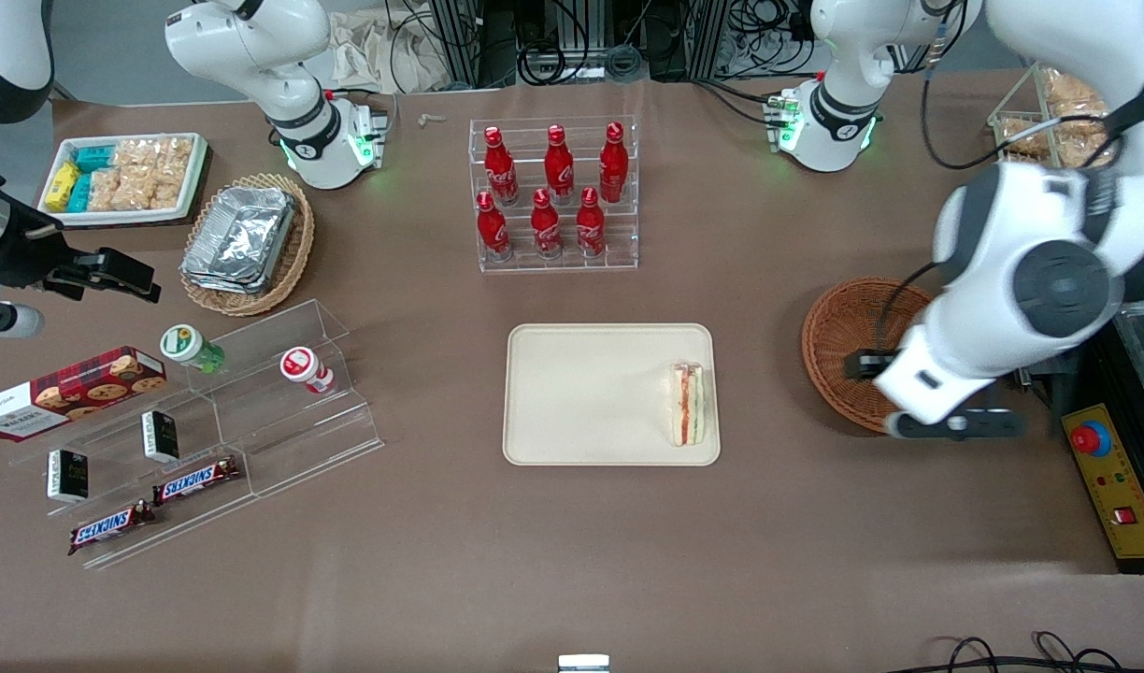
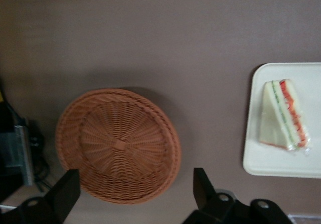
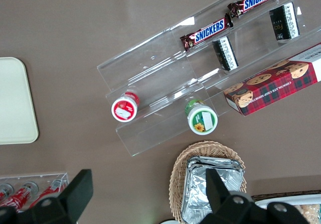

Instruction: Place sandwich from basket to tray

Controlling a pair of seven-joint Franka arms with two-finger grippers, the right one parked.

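The sandwich (image 1: 688, 404), a pale wedge with red and green filling, lies on the cream-beige tray (image 1: 581, 393) at the tray's edge toward the working arm's end. It also shows in the left wrist view (image 2: 282, 116) on the tray (image 2: 261, 153). The round reddish-brown wicker basket (image 1: 838, 346) is empty and partly covered by the arm; the left wrist view shows its bare inside (image 2: 118, 144). My left gripper (image 2: 136, 189) hangs high above the basket's edge, open and empty, apart from the sandwich.
A clear rack of red bottles (image 1: 553, 192) stands farther from the front camera than the tray. A tan oval basket with foil trays (image 1: 245, 241), a white snack tray (image 1: 123, 178) and clear steps with snacks (image 1: 198, 430) lie toward the parked arm's end. A yellow control box (image 1: 1119, 486) sits by the basket.
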